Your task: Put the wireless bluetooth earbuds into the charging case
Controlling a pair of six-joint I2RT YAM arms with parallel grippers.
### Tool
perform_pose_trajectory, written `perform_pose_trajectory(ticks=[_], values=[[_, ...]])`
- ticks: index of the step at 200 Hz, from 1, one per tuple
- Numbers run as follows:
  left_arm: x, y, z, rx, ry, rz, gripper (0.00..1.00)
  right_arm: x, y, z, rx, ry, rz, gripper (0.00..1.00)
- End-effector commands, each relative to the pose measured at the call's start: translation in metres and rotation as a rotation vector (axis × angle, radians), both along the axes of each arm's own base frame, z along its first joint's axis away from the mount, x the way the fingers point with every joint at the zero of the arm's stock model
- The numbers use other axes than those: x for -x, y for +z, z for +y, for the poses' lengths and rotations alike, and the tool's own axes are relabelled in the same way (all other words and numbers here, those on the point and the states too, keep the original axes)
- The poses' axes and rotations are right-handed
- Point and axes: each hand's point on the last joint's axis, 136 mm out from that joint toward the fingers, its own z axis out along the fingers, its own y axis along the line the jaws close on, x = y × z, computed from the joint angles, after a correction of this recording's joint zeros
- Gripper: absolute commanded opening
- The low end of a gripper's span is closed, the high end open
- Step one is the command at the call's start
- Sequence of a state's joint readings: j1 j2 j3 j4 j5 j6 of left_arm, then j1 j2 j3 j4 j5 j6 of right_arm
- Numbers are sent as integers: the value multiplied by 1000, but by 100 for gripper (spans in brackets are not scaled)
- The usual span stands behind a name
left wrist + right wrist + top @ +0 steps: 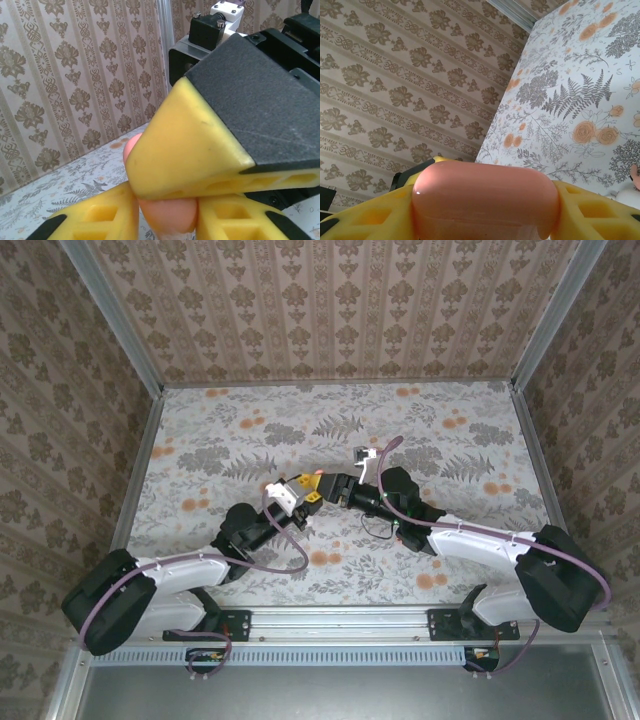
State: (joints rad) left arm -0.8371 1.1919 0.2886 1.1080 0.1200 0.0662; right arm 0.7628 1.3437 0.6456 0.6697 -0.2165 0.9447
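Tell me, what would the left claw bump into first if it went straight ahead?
The right claw. Its yellow finger, gripping the pink lump, lies right across the path, so close that they may be touching, though depth is hard to judge.

No legible text, label, brand or number on anything in view.

Soft, even light, faint shadows. Wrist views blur close up; a glint marks the pink lump [485, 200].
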Motion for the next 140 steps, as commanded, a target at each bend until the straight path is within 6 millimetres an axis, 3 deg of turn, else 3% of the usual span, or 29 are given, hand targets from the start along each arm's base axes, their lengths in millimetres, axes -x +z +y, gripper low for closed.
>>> perform_pose_trajectory(ticks=[1, 22, 39, 65, 84, 105, 140], values=[[2, 6, -3, 7, -31, -1, 27, 5, 10, -4, 12, 3, -60, 58], [1, 2, 0, 11, -61, 39, 26, 5, 17, -22, 106, -27, -138, 77], [4, 3, 3, 28, -99, 58, 26, 9, 25, -43, 195, -36, -242, 81], [20, 5, -5, 29, -241, 76, 27, 17, 41, -68, 232, 32, -375, 79], [31, 8, -11, 35, -329, 88, 27, 25, 40, -76, 304, 121, -449, 74], [42, 15, -15, 56, -409, 83, 27, 47, 40, -69, 352, 290, -615, 64], [54, 22, -20, 82, -512, 83, 28, 75, 32, -64, 379, 482, -851, 64]])
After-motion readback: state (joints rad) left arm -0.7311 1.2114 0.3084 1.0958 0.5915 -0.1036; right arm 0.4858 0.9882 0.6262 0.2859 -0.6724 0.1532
